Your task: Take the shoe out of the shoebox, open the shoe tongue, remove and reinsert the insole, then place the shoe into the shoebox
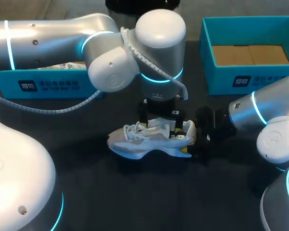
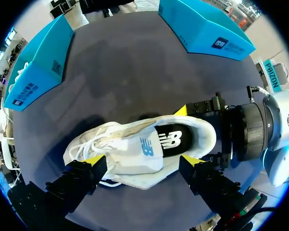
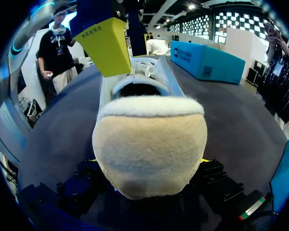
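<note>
The white lace-up sneaker [image 1: 149, 139] [image 2: 134, 154] [image 3: 149, 144] stands on its sole near the middle of the dark desk [image 1: 134, 192] [image 2: 125, 72] [image 3: 231, 110], out of either box. In the head view its toe points to my left and its heel to my right. Its white padded tongue [image 2: 144, 149] lies over the front of the opening. Behind the tongue the black insole with a white logo [image 2: 170, 139] shows inside the shoe. The white laces [image 2: 94, 144] [image 1: 132, 130] sit loose over the forefoot.

The right hand [image 1: 194, 139] [image 2: 194, 134] [image 3: 149, 161] is clamped on the sneaker's heel, one yellow-tipped finger on each side of the fuzzy cream heel cup. It comes in low from the right side of the desk.

The left hand [image 1: 161, 122] [image 2: 141, 162] hangs directly over the sneaker's middle, pointing down. Its fingers [image 3: 108, 45] are spread wide apart and grip nothing. One yellow tip is beside the laces, the other beside the collar.

The open teal cardboard shoebox [image 1: 250, 48] [image 2: 207, 29] [image 3: 207, 62] stands at the far right of the desk, well apart from the sneaker, with brown card lining its floor. A second teal box [image 1: 43, 82] [image 2: 33, 72] stands at the far left, partly hidden under the left arm, with white paper inside.
</note>
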`<state>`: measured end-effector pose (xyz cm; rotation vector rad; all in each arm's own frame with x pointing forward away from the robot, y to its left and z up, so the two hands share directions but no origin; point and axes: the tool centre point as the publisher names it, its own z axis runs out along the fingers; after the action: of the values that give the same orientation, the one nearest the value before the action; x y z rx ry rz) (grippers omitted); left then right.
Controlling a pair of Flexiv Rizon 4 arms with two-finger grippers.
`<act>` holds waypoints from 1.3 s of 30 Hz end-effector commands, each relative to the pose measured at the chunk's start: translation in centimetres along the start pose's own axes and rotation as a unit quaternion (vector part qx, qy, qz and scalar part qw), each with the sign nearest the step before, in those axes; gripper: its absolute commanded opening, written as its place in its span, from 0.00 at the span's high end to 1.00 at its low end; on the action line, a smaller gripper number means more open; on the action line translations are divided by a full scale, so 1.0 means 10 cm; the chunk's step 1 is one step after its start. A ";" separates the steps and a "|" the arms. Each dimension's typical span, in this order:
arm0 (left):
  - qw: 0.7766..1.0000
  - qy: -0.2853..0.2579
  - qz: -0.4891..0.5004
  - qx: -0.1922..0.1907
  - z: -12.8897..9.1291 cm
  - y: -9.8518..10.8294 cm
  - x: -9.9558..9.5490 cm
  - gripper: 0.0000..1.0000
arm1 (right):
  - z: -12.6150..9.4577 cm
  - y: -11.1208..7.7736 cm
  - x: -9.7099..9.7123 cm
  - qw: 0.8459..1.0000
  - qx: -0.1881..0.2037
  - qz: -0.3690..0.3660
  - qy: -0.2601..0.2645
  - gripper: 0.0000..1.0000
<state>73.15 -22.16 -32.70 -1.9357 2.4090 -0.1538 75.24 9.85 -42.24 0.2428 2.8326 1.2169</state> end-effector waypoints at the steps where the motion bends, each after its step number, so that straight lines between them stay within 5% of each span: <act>1: 1.000 -0.016 -0.009 -0.008 0.05 -0.03 0.03 0.00 | 0.04 0.00 -0.02 1.000 0.004 0.001 0.000 1.00; 39: 0.990 -0.111 -0.064 -0.058 0.46 -0.03 -0.03 0.00 | 0.04 0.00 -0.02 1.000 0.004 0.001 0.000 1.00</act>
<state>73.92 -21.88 -37.00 -2.0345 2.2021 0.1832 75.24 9.86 -42.24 0.2428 2.8325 1.2170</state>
